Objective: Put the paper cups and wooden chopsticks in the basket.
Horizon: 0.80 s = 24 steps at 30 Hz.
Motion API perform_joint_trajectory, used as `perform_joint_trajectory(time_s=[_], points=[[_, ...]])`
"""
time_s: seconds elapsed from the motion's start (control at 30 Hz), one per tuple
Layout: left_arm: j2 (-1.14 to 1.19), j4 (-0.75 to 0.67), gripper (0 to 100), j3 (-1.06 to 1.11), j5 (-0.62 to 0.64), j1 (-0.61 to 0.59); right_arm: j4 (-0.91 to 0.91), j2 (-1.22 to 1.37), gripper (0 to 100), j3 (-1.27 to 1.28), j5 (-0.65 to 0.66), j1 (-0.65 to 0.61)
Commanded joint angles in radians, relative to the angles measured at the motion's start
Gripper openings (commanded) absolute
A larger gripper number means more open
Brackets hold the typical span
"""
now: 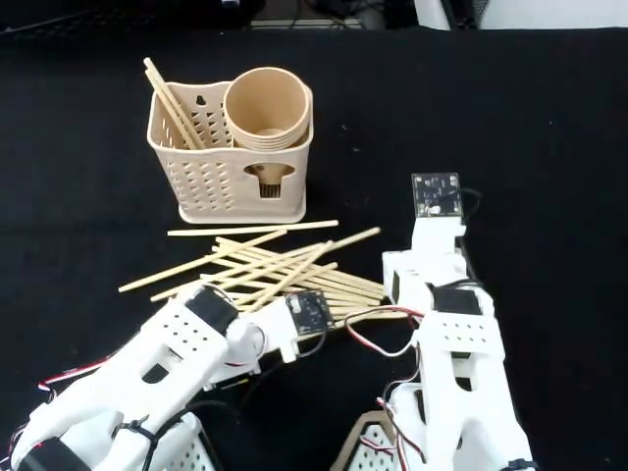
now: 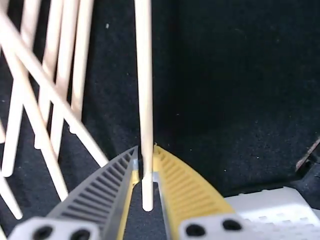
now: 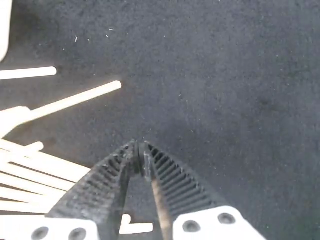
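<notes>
Black cloth [image 1: 510,128] bears chopsticks [image 1: 280,267], one pinched in left hand [image 2: 145,151], end cropped.

A black cloth [image 1: 549,128] covers the whole bench, its weave fine and flecked with tiny pale specks of lint [image 3: 76,38]. Past the bench's far edge lie dark cables [image 1: 343,10] and, at the far right corner, a white panel [image 1: 549,12].
</notes>
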Motion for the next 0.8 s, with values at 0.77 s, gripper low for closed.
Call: perform_joint_trajectory(time_s=[0.77], points=[[-0.017,-0.173,22,-0.016,-0.009,-0.216,-0.02,-0.019,2.5,-0.001,0.0,0.008]])
